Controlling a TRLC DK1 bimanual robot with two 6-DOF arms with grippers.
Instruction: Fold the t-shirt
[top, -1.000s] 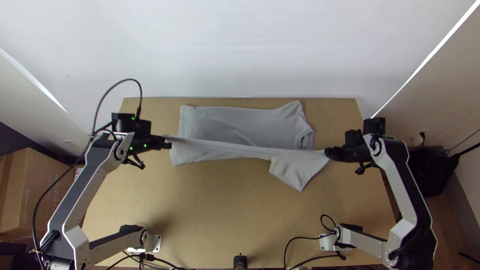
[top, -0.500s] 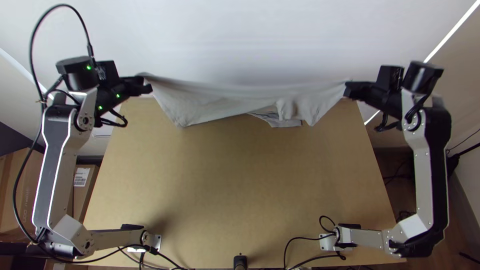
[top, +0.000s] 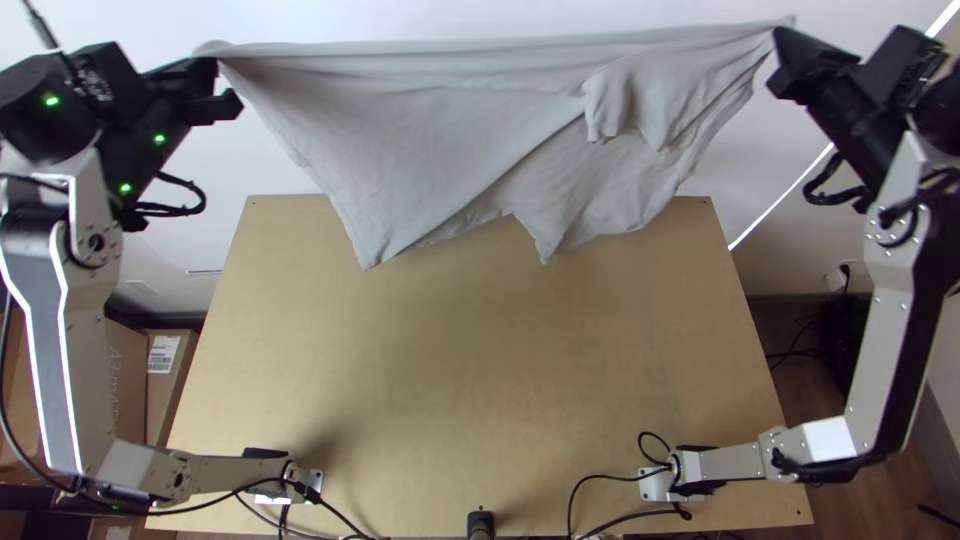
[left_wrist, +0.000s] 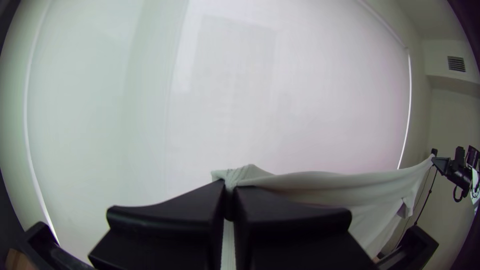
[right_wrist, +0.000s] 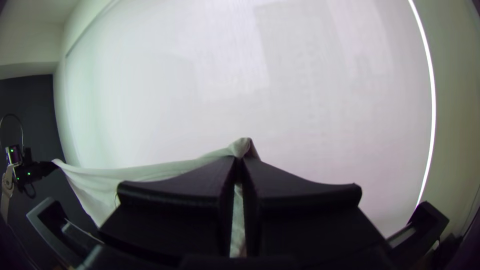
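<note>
Grey t-shirt taut between left gripper and right gripper — lower corners dangling, wooden table

plain pale grey t-shirt, light tan table, black fingers, green lights

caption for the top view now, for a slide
Left gripper and right gripper hold a grey t-shirt stretched between them above the wooden table
</note>
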